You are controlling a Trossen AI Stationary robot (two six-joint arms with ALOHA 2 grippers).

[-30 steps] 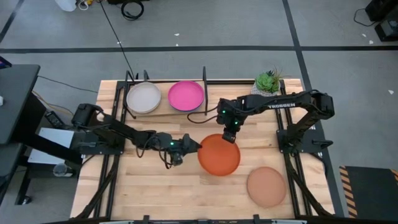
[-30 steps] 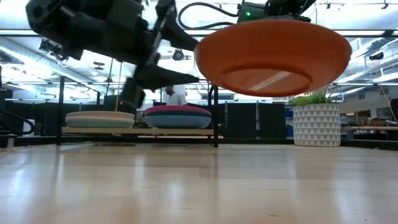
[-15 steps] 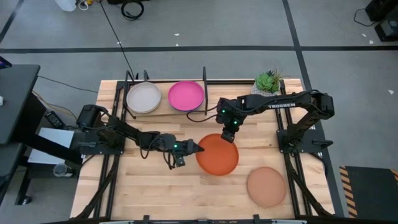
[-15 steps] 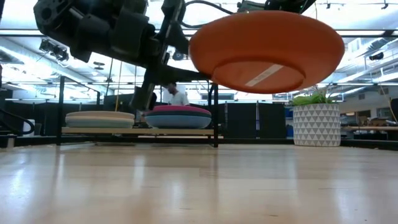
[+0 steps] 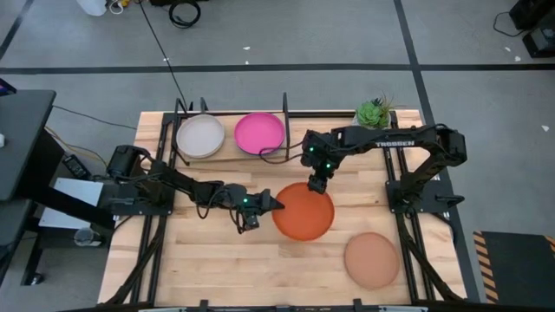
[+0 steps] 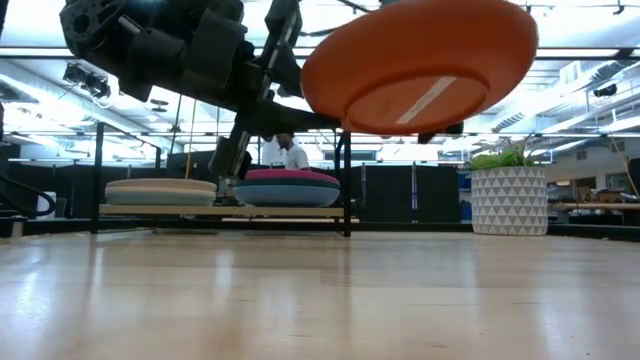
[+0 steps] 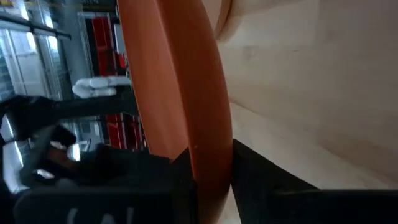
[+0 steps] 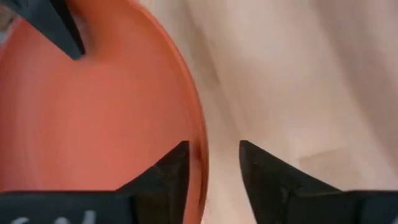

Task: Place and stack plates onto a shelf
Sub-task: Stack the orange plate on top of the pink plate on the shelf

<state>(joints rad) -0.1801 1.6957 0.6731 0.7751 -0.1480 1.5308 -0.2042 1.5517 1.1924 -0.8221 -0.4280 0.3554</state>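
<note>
The orange plate (image 5: 303, 212) hangs tilted above the table's middle, its right side higher in the low view (image 6: 420, 65). My left gripper (image 5: 270, 204) is shut on its left rim. My right gripper (image 5: 318, 185) is open at the plate's far rim (image 8: 198, 140), its fingers standing on either side of the rim with a gap showing. A tan plate (image 5: 371, 258) lies flat on the table at the near right. On the shelf (image 5: 227, 156) at the far left sit a cream plate (image 5: 200, 136) and a pink plate (image 5: 259, 133), the pink one on top of a darker plate (image 6: 287, 192). My left gripper pinches the orange plate's left rim (image 7: 208, 158) between its two fingers, one on the inside and one on the underside. The fingers come about level from the table's left. The plate is lifted clear of the table and tilted, with its free right side higher.
A small potted plant (image 5: 375, 113) in a white pot stands at the far right beside the shelf. The shelf's black posts (image 6: 346, 180) rise at its ends. Bare tabletop (image 5: 217, 260) lies under and near the raised plate. A person shows in the room behind (image 6: 290, 152).
My left gripper has closed on the orange plate's left rim and taken hold of it. My right gripper has let go at the far rim. The plate has shifted slightly left and tipped, its right side rising.
</note>
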